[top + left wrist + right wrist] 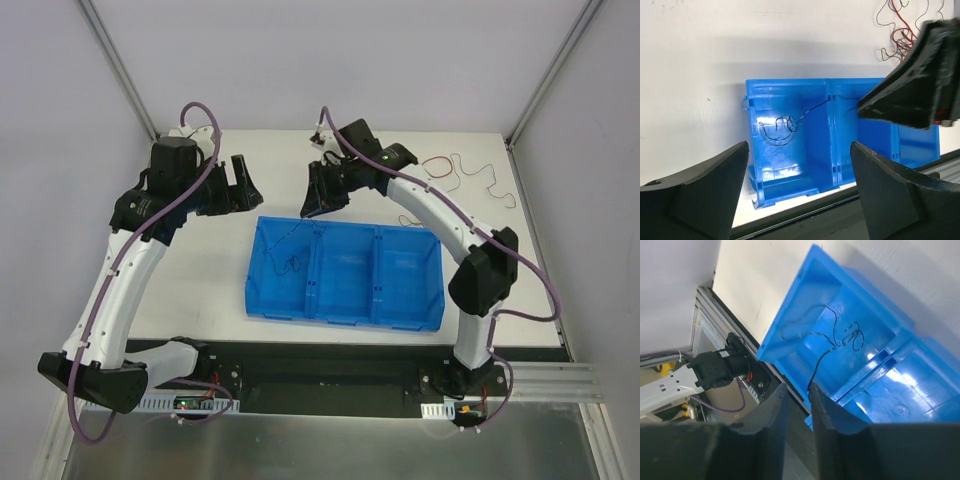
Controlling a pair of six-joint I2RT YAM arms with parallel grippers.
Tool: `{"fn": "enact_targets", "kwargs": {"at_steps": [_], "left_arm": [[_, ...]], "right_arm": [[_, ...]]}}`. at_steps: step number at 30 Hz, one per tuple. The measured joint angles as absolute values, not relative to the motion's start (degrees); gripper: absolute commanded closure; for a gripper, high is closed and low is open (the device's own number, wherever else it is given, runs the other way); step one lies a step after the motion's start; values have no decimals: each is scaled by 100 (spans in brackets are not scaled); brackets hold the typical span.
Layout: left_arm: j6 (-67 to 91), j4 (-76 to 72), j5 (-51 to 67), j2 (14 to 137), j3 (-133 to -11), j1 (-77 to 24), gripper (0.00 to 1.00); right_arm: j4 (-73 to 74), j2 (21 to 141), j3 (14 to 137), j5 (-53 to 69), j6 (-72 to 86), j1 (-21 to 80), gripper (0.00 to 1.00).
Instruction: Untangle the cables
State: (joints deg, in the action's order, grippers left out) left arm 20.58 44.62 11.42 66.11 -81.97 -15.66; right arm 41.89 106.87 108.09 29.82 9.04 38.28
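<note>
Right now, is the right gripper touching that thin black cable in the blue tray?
Touching. The right wrist view shows the black cable rising taut from the blue tray and ending in the slit between the right gripper's nearly closed fingers.

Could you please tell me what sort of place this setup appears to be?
Probably a robotics lab workcell: two arms bolted to a white table, walled by white panels on aluminium posts, with a blue tray and thin cables as test props.
</note>
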Motion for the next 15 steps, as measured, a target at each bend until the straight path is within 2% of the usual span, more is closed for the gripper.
{"fn": "enact_targets", "kwargs": {"at_steps": [6,10,13,15], "left_arm": [[2025,4414,998,6685,-8130,-1621,18],[1992,4407,952,6670,-7922,-1658,18],[1981,4399,875,6674,-7907,-1658,18],[1977,4399,849,6685,-7915,-1656,18]], "right_arm": [[4622,11402,11021,3155,742,4034,46],[4893,11618,11185,3269,591,4073,41],[5046,11732,11518,3435,493,4040,44],[5037,11736,11607,3601,475,4023,69]]}}
